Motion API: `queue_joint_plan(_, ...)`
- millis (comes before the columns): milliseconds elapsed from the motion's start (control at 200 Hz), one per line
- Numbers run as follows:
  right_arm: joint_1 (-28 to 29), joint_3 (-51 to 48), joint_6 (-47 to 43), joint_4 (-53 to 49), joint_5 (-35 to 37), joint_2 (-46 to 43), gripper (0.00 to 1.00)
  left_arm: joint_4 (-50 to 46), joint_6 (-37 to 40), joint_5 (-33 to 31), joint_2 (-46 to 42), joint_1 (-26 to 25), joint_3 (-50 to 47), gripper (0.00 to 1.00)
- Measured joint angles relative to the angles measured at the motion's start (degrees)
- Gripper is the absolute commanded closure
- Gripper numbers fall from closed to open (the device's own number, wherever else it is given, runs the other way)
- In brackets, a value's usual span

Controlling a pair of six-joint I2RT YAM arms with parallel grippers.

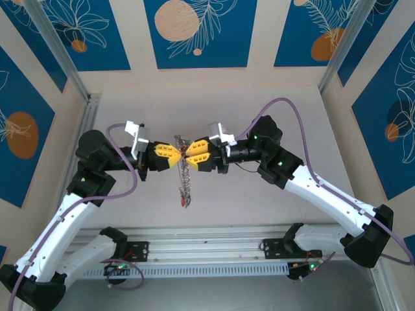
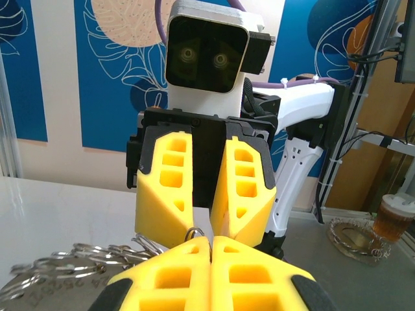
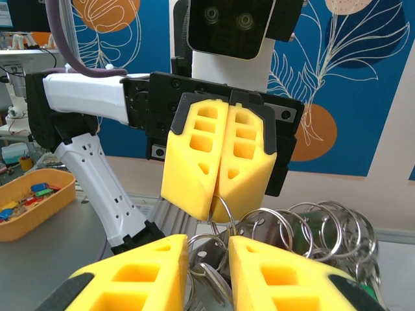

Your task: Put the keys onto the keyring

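Observation:
My two grippers meet tip to tip above the middle of the table. The left gripper (image 1: pixel 176 154) (image 2: pixel 211 241) is shut on a thin metal keyring (image 2: pixel 192 231) (image 3: pixel 227 211), which sticks out past its yellow fingertips. The right gripper (image 1: pixel 192 155) (image 3: pixel 209 243) faces it with its fingers apart. A metal key (image 3: pixel 211 286) and some rings sit in the gap between them. A string of linked metal rings (image 1: pixel 185 184) (image 2: pixel 84 256) (image 3: pixel 266 211) hangs from the meeting point toward the table.
An orange tray (image 3: pixel 58 201) holding small coloured keys stands beyond the left arm in the right wrist view. A cup with a brown drink (image 2: pixel 392 220) is off to the side. An aluminium rail (image 1: pixel 207 249) runs along the near edge.

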Motion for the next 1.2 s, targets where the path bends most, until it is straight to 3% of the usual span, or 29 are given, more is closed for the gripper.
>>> queue_joint_plan(1200,-1.5,-0.5,3.9,1.7,0.3,0.0,0.76,-2.2,1.7,-1.1,0.2,-1.1,0.0,1.00)
